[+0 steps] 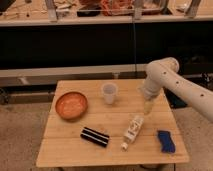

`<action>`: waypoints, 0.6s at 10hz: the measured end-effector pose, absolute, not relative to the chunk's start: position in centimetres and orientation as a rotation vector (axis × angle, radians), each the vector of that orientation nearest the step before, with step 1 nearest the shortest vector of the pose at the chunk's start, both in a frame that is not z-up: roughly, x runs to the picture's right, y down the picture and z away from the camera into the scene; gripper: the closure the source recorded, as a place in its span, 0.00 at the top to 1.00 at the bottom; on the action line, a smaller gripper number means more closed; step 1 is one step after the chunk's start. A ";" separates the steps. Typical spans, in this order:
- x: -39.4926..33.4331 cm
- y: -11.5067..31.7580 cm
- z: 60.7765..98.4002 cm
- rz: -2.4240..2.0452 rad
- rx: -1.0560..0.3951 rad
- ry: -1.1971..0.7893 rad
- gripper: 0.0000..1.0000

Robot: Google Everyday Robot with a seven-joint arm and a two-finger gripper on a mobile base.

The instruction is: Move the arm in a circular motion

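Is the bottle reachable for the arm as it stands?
Likely yes. The arm ends in a gripper hanging over the table just beyond the bottle, bare wood between them; the cup and blue object sit off to the sides.

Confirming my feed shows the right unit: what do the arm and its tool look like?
The arm is white: thick, smooth, rounded tube segments joined by a bulbous joint, with small dark dots along them. No cables show. Its tool is a narrow pale tip, over the wooden table, right of the white cup in view.
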State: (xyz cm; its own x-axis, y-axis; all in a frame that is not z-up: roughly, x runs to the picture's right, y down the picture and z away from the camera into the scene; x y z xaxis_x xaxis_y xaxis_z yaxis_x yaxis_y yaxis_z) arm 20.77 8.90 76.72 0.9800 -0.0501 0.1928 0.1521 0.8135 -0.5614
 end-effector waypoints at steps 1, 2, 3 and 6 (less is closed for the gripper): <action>21.4 9.9 75.9 -0.104 -0.614 -0.169 0.80; 21.8 10.7 75.2 -0.098 -0.617 -0.165 0.80; 21.7 11.0 75.0 -0.098 -0.619 -0.166 0.80; 20.1 12.5 73.5 -0.120 -0.630 -0.163 0.80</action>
